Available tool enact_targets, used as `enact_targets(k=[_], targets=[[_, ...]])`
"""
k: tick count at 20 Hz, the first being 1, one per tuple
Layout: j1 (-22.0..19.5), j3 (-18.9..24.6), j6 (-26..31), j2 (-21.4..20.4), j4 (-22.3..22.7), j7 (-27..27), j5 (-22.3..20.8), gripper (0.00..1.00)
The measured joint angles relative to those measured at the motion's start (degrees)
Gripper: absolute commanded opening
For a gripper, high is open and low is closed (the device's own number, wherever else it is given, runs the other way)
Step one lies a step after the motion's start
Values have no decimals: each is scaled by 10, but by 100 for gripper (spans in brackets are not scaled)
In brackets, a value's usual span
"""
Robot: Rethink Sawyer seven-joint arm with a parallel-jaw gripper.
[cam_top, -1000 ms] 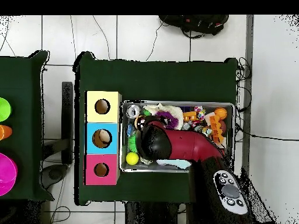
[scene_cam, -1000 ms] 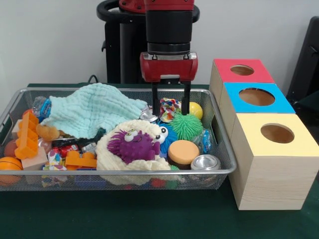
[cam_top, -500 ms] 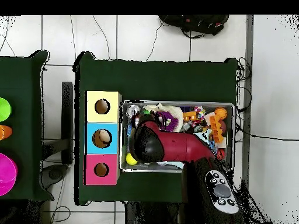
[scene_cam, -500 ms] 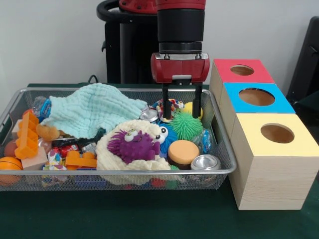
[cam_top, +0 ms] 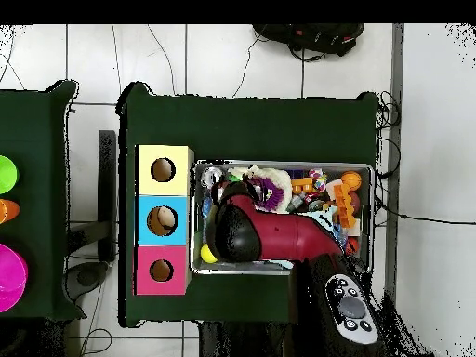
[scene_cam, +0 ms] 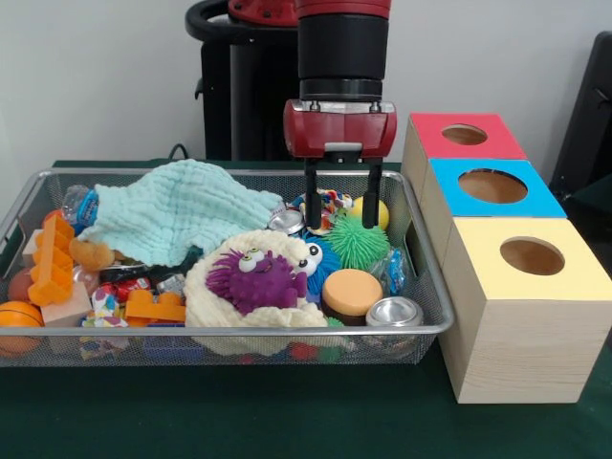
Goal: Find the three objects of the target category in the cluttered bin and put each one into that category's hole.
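From the front, the tool (scene_cam: pixel 341 197) hangs released over the wire bin's (scene_cam: pixel 426 287) far right corner, straddling a multicoloured toy (scene_cam: pixel 330 203) beside the yellow ball (scene_cam: pixel 379 212); overhead, the arm (cam_top: pixel 279 234) covers it.

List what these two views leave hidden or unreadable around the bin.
- Overhead view: the arm covers the gripper and much of the bin.
- Front view: the mint cloth hides whatever lies under it.
- Front view: the gripper fingers overlap the multicoloured ball; contact is unclear.
- Box holes: insides dark.
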Motion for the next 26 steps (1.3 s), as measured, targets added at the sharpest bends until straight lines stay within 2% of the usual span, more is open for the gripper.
enact_targets(k=[8, 12, 26], targets=[[0, 0, -15, -4, 23, 0, -20, 100], [4, -2, -18, -9, 50, 0, -32, 100], [20, -7, -18, -24, 114, 0, -34, 100]])
